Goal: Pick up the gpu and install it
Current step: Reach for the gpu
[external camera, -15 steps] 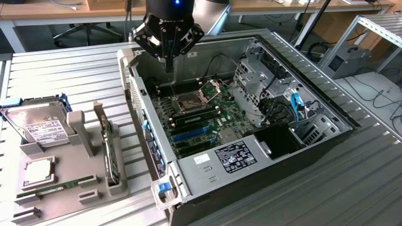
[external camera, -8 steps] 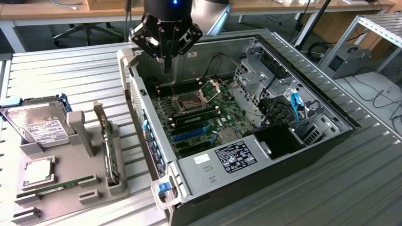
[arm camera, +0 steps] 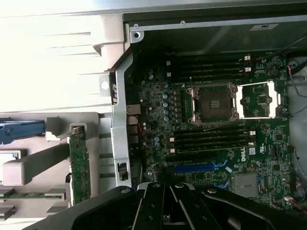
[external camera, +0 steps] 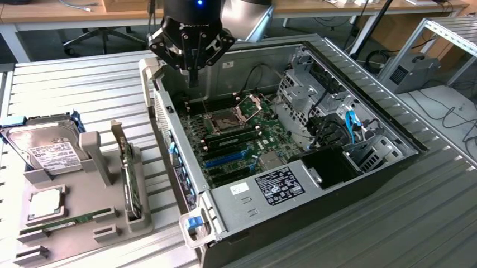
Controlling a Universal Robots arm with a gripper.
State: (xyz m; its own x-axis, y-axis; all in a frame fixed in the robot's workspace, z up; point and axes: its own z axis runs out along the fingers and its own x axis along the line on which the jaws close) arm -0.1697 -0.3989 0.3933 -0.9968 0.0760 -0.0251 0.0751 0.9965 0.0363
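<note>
The gpu (external camera: 133, 184) is standing on edge in a slot of the grey holder (external camera: 86, 195) on the bench (external camera: 75, 89), well apart from the fingers (external camera: 192, 70). The arm is hanging vertically over the open computer case (external camera: 372, 162), fingers pressed together, gripping nothing, pointing down toward the motherboard (external camera: 238, 139).

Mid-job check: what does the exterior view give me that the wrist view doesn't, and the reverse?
Exterior view adds the power supply, the blue cable and the drive bays. Wrist view adds the rear port block. Both show the gpu standing in its grey holder, the empty CPU socket, the blue slot and the shut claw, holding nothing.
</note>
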